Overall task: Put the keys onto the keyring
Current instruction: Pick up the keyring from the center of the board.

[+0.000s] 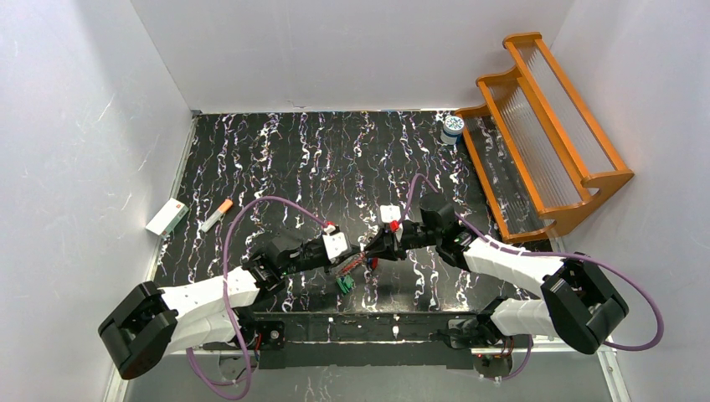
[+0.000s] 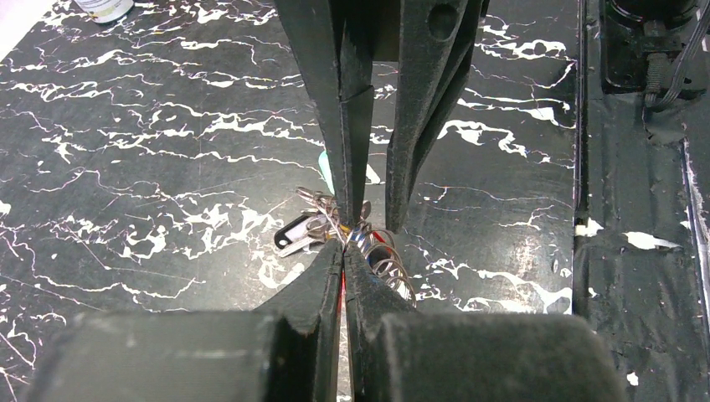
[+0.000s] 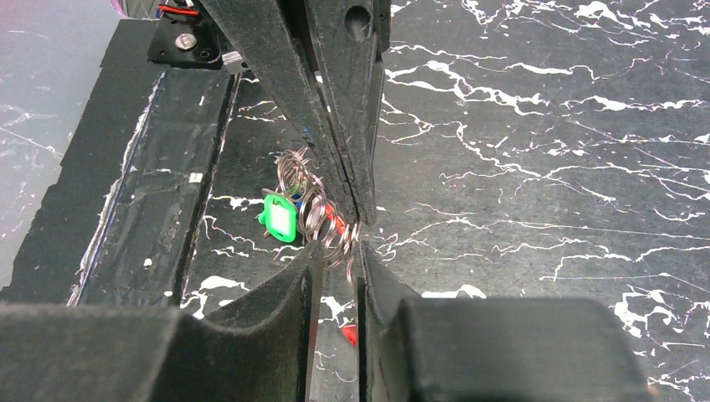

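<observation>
The keyring point(image 2: 392, 258), a bunch of thin metal loops, hangs well above the black marbled table between both grippers. My left gripper point(image 2: 344, 248) is shut on its wire at the fingertips; in the top view that gripper point(image 1: 358, 259) meets my right gripper point(image 1: 373, 250) near the table's front middle. My right gripper point(image 3: 338, 254) stands slightly open, with the ring's loops point(image 3: 316, 211) in the gap between its jaws. A green-headed key point(image 3: 279, 218) hangs from the loops, and a silvery key point(image 2: 295, 234) with a dark head lies beside them. Something red point(image 3: 348, 335) shows below the right jaws.
A white-and-blue jar point(image 1: 453, 127) stands at the back right beside an orange wooden rack point(image 1: 544, 126). A white box point(image 1: 167, 217) and an orange-tipped white stick point(image 1: 216, 216) lie at the left edge. White walls enclose the table.
</observation>
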